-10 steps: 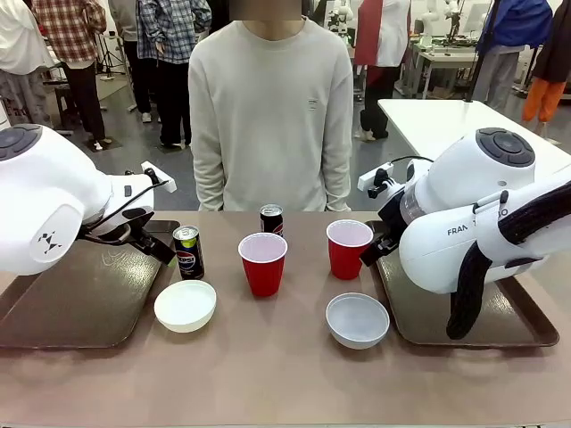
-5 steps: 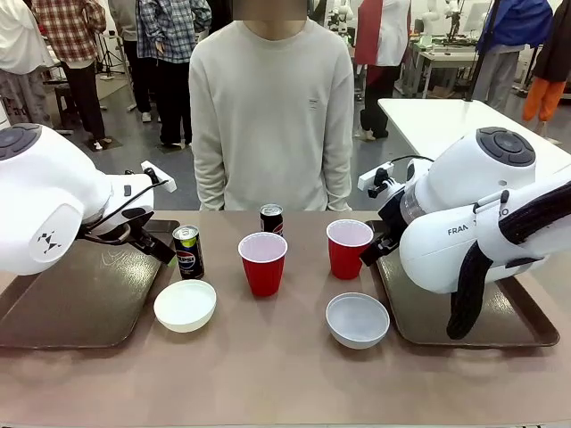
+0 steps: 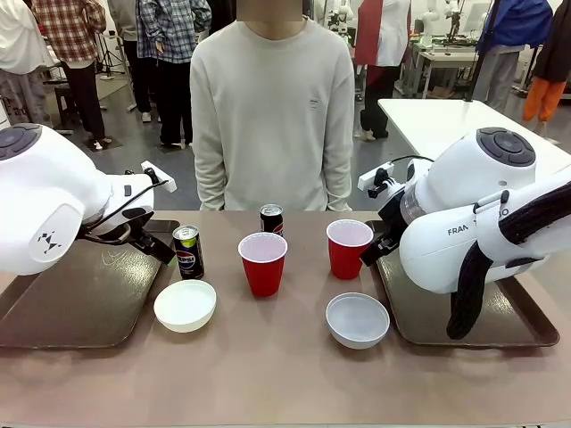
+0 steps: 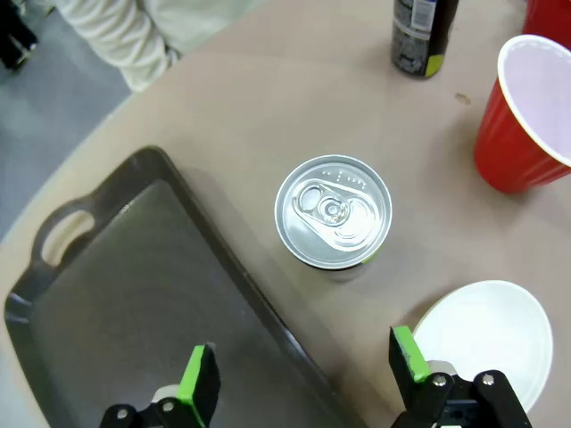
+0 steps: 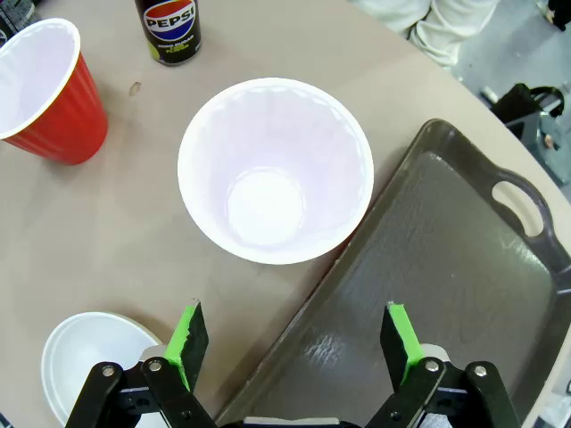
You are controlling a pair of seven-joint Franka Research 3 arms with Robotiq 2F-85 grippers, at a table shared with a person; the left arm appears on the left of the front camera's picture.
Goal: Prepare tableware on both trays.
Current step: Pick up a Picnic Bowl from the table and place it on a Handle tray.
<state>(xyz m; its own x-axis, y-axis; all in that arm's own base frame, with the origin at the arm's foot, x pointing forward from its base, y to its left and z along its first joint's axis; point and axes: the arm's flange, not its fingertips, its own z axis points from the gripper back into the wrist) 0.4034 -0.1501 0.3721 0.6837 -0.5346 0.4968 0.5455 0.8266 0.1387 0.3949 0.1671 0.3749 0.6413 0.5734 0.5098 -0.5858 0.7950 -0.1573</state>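
Nothing has shifted since a second ago: both arms hang where they were and every piece of tableware sits on the bare table [image 3: 268,379], none of it on a tray. From the front, the left tray [image 3: 53,312] and the right tray [image 3: 522,332] lie at the table's two ends. Between them stand the near can [image 3: 187,252], the far can [image 3: 271,219], the middle cup [image 3: 263,263] and the right cup [image 3: 349,249], with the left bowl [image 3: 185,305] and the right bowl [image 3: 357,319] in front. A person [image 3: 272,116] stands at the far side. That view shows the fingers at the arms' ends; the wrist views show them too. The left gripper [image 4: 303,370] hovers with jaws wide apart beside the near can, which stands just beside the left tray's rim, the left bowl at the lower right. The right gripper [image 5: 294,343], jaws equally spread and holding nothing, looks straight down into the right cup's white inside, beside the right tray's edge.
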